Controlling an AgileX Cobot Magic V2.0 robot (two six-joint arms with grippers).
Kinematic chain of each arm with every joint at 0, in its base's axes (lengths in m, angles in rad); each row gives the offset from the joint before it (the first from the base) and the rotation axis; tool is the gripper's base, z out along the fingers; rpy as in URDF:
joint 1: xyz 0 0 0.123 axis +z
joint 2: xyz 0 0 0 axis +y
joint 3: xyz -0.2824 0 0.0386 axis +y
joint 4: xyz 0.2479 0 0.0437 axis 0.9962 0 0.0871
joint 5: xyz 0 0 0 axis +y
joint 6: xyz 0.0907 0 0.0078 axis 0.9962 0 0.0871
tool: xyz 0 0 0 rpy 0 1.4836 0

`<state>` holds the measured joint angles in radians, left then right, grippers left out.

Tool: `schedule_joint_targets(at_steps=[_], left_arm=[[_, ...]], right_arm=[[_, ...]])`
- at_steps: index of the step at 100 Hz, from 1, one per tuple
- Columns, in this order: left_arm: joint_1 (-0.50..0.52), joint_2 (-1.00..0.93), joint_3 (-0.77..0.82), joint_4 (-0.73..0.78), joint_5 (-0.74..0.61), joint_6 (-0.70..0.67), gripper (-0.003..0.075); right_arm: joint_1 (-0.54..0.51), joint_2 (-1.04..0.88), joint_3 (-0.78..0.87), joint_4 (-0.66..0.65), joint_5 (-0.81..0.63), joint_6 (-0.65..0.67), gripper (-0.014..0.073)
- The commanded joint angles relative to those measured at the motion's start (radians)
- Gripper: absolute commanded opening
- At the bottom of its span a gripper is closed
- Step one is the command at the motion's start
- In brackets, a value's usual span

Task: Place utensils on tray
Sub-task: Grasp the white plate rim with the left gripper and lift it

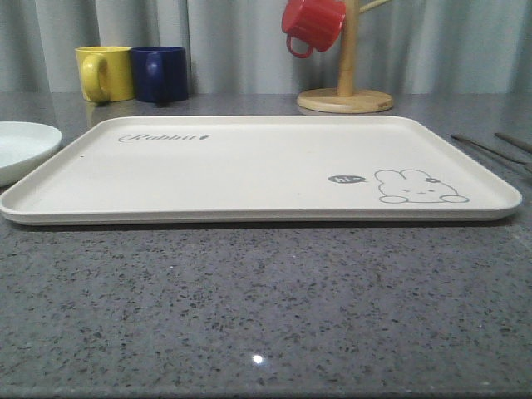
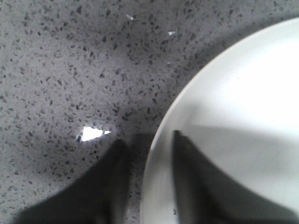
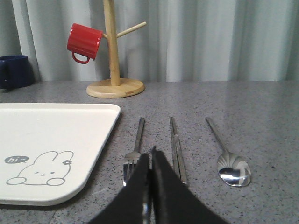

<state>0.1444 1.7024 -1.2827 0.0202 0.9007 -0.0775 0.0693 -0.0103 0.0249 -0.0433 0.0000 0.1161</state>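
The cream tray [image 1: 249, 166] with its rabbit drawing lies in the middle of the table. The white plate [image 1: 21, 148] sits on the table just left of it. In the left wrist view my left gripper [image 2: 148, 139] is open and straddles the plate [image 2: 233, 116] rim, with one finger over the plate and one over the table. The steel fork [image 3: 139, 133], knife [image 3: 175, 140] and spoon [image 3: 233, 169] lie side by side on the table right of the tray [image 3: 56, 135]. My right gripper [image 3: 150, 153] is shut and empty, low over the gap between fork and knife.
A yellow mug [image 1: 104, 73] and a navy mug [image 1: 160, 73] stand behind the tray's left end. A wooden mug tree [image 1: 345, 100] holding a red mug [image 1: 312, 23] stands behind its right end. A curtain closes off the back.
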Motion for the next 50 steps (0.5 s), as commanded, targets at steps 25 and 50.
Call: schedule_joint_targets(at_steps=[25, 50], left_arm=[[0.006, -0.086, -0.029, 0.001, 0.001, 0.011, -0.0019], [0.021, -0.207, -0.125, -0.159, 0.067, 0.125, -0.0019]], right_arm=[[-0.006, -0.016, 0.003, -0.001, -0.082, -0.009, -0.0069], [-0.006, -0.016, 0.003, -0.001, -0.081, -0.009, -0.0069]])
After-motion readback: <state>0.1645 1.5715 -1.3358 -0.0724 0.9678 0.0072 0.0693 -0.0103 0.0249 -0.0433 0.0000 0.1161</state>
